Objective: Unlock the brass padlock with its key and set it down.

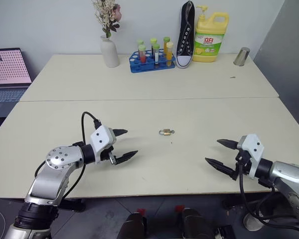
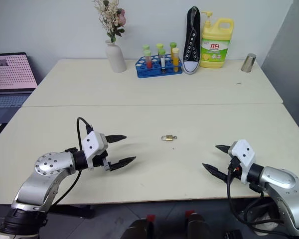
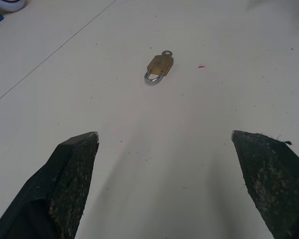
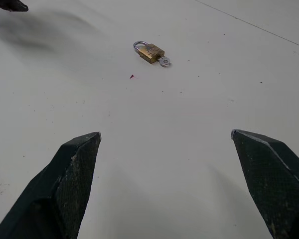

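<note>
Though partly legible, yellow bottle label reads "立白".

Two cream tables stood pushed together long side to long side against a plain pale wall. Grey flooring, perhaps concrete, showed beneath the near edge under even light.

The yellow detergent bottle at the far edge of the counter carries a green and white label with two large red Chinese characters, 立白. The smaller print beneath them is too fine to read. The laptop screen shows a dotted grid with no legible text.
</note>
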